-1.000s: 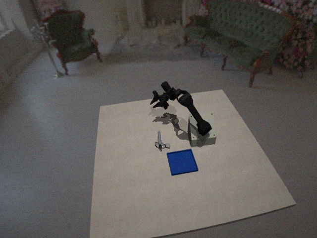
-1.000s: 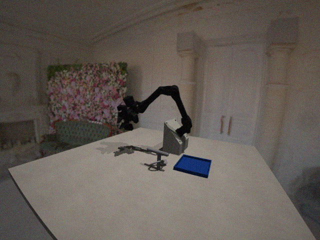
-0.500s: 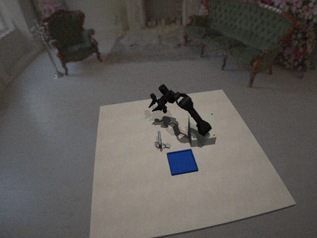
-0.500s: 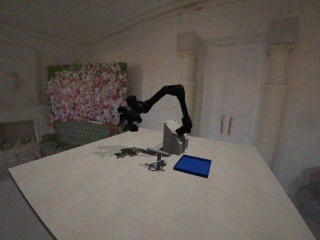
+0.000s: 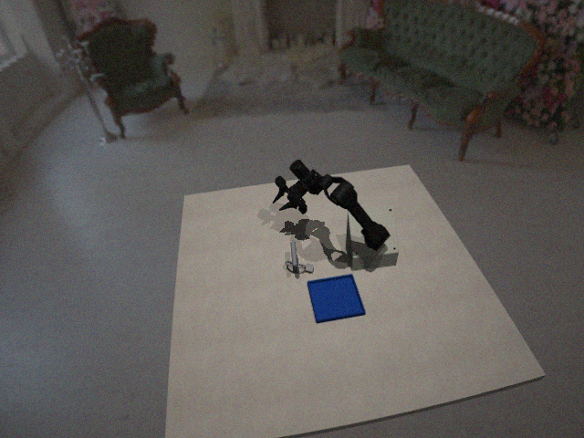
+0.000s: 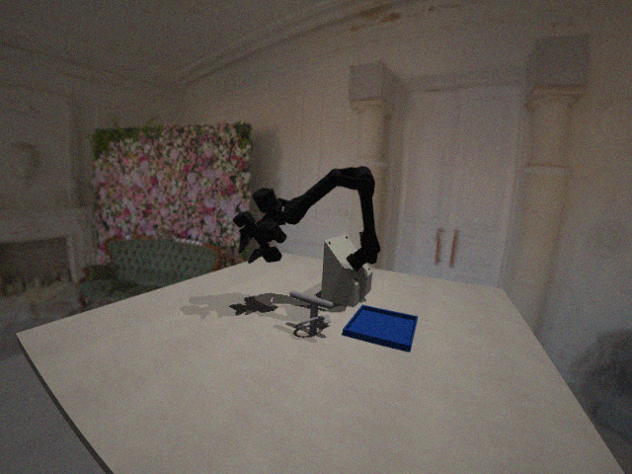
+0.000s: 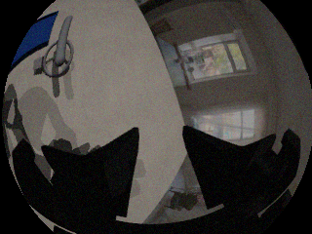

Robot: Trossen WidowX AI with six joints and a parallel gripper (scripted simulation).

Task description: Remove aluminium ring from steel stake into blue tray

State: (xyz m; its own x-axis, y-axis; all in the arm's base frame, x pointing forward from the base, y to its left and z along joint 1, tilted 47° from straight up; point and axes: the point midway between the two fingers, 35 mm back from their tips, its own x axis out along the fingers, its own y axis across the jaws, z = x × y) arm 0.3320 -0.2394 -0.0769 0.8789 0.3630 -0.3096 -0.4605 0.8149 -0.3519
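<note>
The gripper point(image 5: 276, 205) point(image 6: 244, 257) point(image 7: 160, 132) is hanging high and away, partly open and holding nothing; the ring point(image 5: 286, 263) point(image 6: 297, 332) point(image 7: 45, 64) is lying towards the tray side, around the stake point(image 5: 294, 255) point(image 6: 313, 312) point(image 7: 61, 46), below its cross-bar.

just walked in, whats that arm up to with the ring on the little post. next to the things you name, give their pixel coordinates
Nothing is being handled yet: the black robot gripper point(image 5: 276, 205) point(image 6: 245, 261) point(image 7: 160, 132) is open and empty, up in the air away from the T-shaped steel stake point(image 5: 294, 255) point(image 6: 312, 298) point(image 7: 61, 41). The thin aluminium ring with a small tab point(image 5: 286, 267) point(image 6: 295, 332) point(image 7: 44, 63) is around the stake, below its cross-bar. The flat square blue tray point(image 5: 336, 299) point(image 6: 381, 327) point(image 7: 36, 36) beside them holds nothing in the top view.
</note>
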